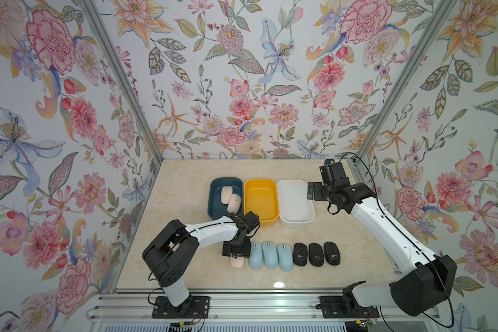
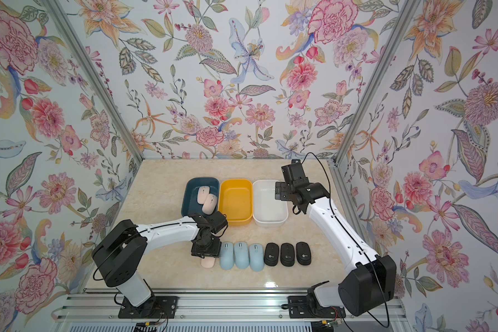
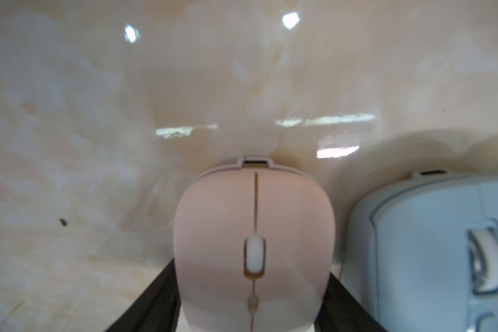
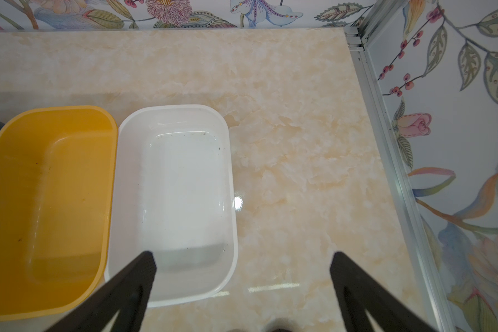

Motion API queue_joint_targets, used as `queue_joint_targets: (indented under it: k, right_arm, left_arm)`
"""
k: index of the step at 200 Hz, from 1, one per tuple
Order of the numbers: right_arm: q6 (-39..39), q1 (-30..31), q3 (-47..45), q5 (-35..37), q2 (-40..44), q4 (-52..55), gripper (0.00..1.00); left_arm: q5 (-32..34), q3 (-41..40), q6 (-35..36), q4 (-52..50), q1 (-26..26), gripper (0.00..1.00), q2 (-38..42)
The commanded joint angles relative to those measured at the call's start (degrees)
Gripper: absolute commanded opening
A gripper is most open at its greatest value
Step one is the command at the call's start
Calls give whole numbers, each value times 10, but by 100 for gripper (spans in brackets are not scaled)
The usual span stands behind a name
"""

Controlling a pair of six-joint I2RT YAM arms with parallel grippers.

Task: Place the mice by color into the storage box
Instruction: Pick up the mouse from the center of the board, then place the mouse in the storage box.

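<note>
At the left end of the row on the table lies a pale pink mouse (image 1: 237, 263) (image 3: 253, 218). My left gripper (image 1: 236, 250) (image 3: 252, 276) stands over it, and both black fingers (image 3: 161, 287) press against its sides. Two more pink mice (image 1: 230, 197) lie in the dark blue storage box (image 1: 226, 180). Three light blue mice (image 1: 270, 255) and three black mice (image 1: 316, 254) continue the row to the right. The nearest blue mouse (image 3: 443, 244) lies right beside the held one. My right gripper (image 1: 312, 191) (image 4: 243, 257) hangs open and empty over the near right edge of the white box (image 4: 173, 107).
A yellow box (image 1: 261, 181) (image 4: 55, 110) and the white box (image 1: 295, 182), both empty, stand side by side to the right of the dark blue one. Metal frame posts and floral walls close in the marble table (image 1: 184, 186) on three sides.
</note>
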State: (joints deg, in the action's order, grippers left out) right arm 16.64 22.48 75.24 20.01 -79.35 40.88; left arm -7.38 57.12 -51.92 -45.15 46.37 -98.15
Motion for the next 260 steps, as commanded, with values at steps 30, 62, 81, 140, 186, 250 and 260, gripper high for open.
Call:
queue_joint_targets:
  k: [30, 62, 81, 140, 186, 250, 260]
  right_arm:
    - [-10, 4, -10, 9, 1, -2, 99]
    - [-10, 4, -11, 8, 2, -3, 99]
    - [-10, 4, -10, 6, 2, -5, 99]
    - [-4, 4, -4, -1, -2, -8, 99]
    - [-4, 4, 12, -2, -2, 1, 99]
    - [-4, 4, 32, -8, 4, 4, 99]
    - [-4, 4, 32, -9, 3, 4, 99]
  left_arm:
    - [2, -10, 2, 8, 7, 57, -5]
    - [-1, -14, -4, -1, 7, 57, 21]
    - [6, -5, -4, -23, 7, 57, 40]
    - [8, 51, 3, -73, -6, 58, 77]
    - [13, 136, 19, -120, -44, 58, 81]
    - [11, 298, 104, -162, -143, 59, 17]
    - [12, 320, 113, -164, -157, 59, 1]
